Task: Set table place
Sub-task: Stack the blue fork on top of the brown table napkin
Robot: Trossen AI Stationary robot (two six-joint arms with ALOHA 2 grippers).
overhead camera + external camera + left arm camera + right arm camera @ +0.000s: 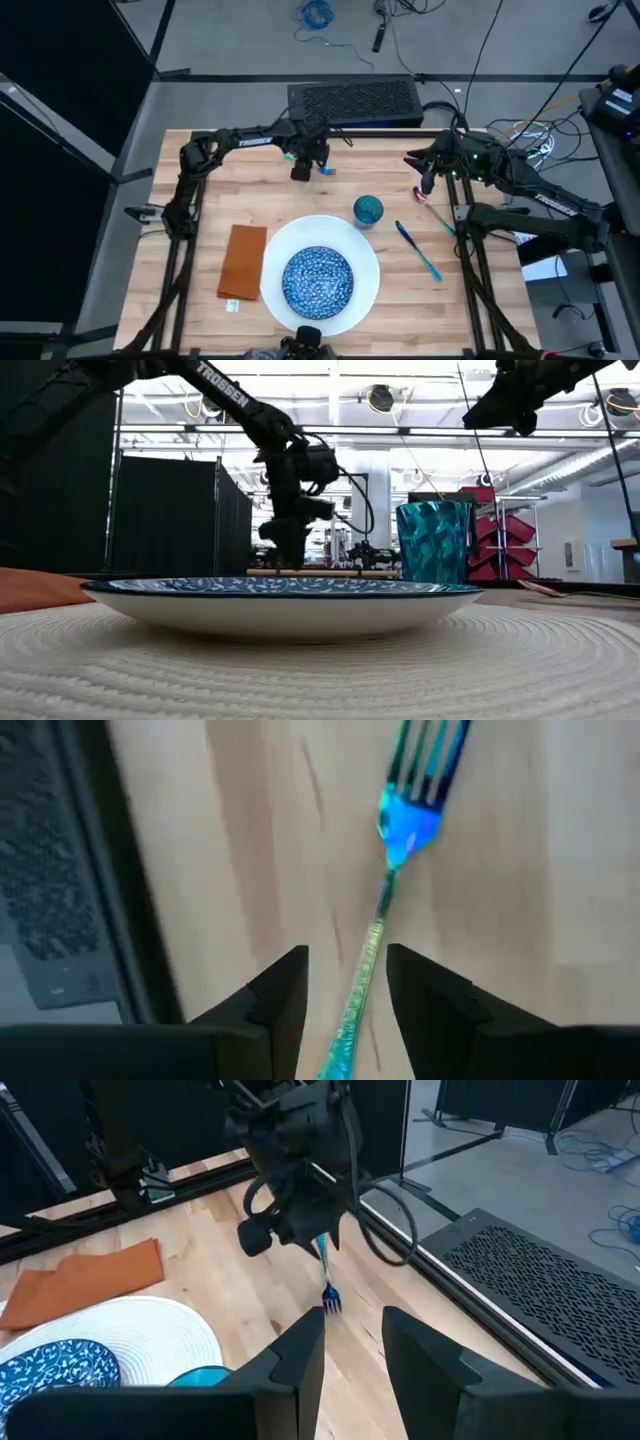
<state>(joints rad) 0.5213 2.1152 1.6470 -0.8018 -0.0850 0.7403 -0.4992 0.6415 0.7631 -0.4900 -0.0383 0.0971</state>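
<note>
My left gripper (301, 172) hovers open over a slim iridescent teal-blue metal fork (400, 850) at twelve o'clock of the round white plate (368, 262); my right gripper (352, 1342) hangs open at two o'clock.

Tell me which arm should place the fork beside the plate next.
Left. Its end effector is already open above the fork, which lies on the table at the far edge. The right end effector is open and holds nothing, hovering near the far right edge, away from the napkin side.
</note>
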